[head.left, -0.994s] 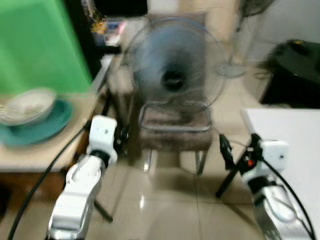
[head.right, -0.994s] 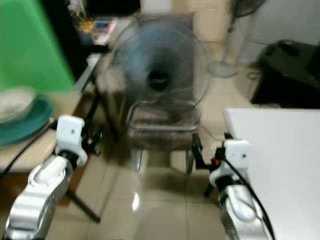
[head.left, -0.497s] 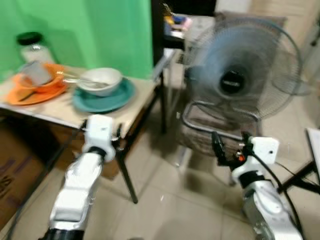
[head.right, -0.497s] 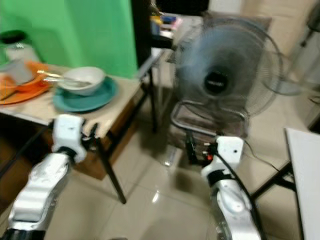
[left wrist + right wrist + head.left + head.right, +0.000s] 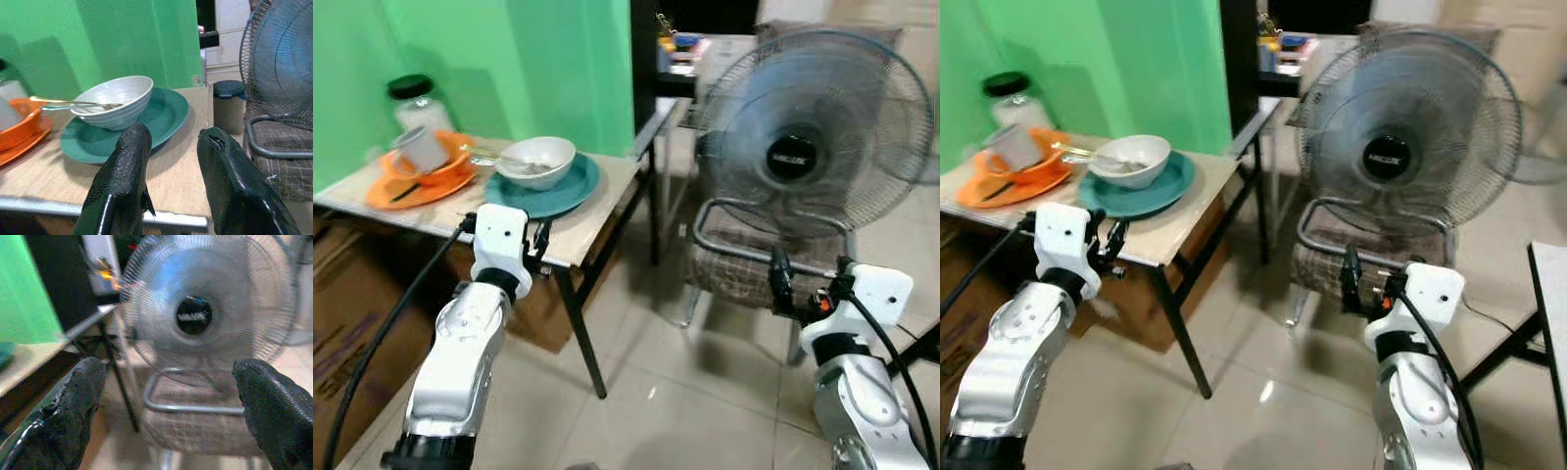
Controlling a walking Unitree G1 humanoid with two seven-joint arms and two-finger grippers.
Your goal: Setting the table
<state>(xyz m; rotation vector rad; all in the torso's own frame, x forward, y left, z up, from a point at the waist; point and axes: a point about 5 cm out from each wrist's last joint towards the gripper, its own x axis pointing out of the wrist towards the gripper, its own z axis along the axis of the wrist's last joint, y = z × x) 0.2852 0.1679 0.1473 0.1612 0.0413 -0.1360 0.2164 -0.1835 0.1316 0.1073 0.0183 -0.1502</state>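
A low wooden table stands at my left against a green wall. On it a teal plate carries a white bowl with a metal utensil across its rim. Beside that, an orange plate holds an orange bowl and a tilted grey cup. A black-lidded jar stands behind them. My left gripper is open and empty, just short of the table's near edge, pointing at the teal plate. My right gripper is open wide and empty, in the air facing the fan.
A large standing fan rests on a chair to the right of the table. Cardboard boxes sit under the table. A corner of a white table shows at the far right. Tiled floor lies between.
The whole view has swung left, so the table with the dishes now stands in front on the left and the fan has shifted right. Both arms keep their raised pose.
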